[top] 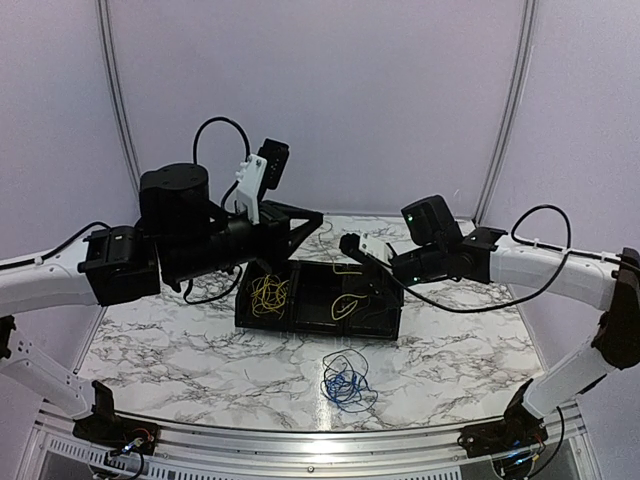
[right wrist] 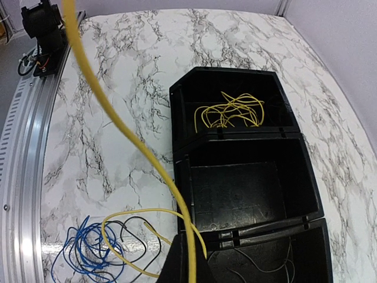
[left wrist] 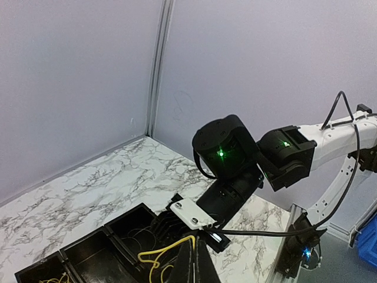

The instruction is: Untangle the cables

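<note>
Cables are thin, flexible, round-section wires w/ smooth glossy plastic skin, in 3 lots.

The yellow wire (right wrist: 79,47) is one long strand. In the right wrist view its long axis runs diagonally, from the top-left corner down-right to the bottom centre, in a gentle curve across the table (right wrist: 235,35) and past the tray (right wrist: 182,147) corner. Its low end goes straight into the right gripper (right wrist: 185,265), whose fingers are pressed together on it w/ no gap. The other end leaves the pic at the top, so can't tell where it ends.

The yellow bundle (right wrist: 230,112) is a loose scribble of loops w/ no clear axis. It sits in the tray's far end compt in the right wrist view (left end in the top view), well apart from both sets of fingers.

The blue tangle (right wrist: 82,256) is a small round knot of many tight loops, w/ a thin dark strand mixed into its edge. It lies on the table in front of the tray, near the right fingers but not touching.

The tray is matte black hard plastic, rectangular w/ chamfered corners, split by ribbed dividers into 3 compts. The table is glossy white marble-look w/ grey veins and has a ribbed aluminium rail on its near edge.

The left gripper (left wrist: 189,262) has its fingers together in a dark wedge. A yellow strand arcs just at the tips, but can't tell if it's pinched. In the left wrist view the right gripper's white plate hangs just beyond, over the tray.
</note>
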Robot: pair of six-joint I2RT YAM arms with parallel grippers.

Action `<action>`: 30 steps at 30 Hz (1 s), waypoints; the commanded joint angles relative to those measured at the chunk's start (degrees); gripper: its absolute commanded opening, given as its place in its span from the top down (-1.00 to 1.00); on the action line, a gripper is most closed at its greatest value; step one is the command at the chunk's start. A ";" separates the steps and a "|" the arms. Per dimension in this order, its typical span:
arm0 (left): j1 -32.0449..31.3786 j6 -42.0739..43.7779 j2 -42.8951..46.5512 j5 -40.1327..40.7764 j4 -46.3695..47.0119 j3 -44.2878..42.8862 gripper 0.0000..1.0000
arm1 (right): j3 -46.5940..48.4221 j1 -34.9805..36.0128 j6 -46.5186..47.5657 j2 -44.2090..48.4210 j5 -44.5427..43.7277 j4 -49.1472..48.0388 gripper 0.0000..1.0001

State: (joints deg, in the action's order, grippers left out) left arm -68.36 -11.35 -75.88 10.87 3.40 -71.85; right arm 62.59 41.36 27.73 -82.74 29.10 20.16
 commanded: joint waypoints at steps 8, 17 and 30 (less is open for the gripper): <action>0.07 1.69 1.33 14.85 -0.59 6.38 -0.09 | 5.49 -2.72 -2.11 2.40 9.64 4.57 1.00; 1.91 -16.38 -1.67 10.32 8.99 17.18 -0.20 | 8.15 -2.87 -0.79 3.98 9.08 7.57 1.00; 7.67 -30.35 -8.11 -3.48 19.53 17.68 -0.14 | 6.76 -2.70 1.40 5.52 10.52 8.05 1.00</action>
State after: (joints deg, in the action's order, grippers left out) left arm -63.29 -36.34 -82.35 14.39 16.71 -53.82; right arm 68.66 38.92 28.29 -78.83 38.33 27.73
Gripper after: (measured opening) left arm 0.593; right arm 0.010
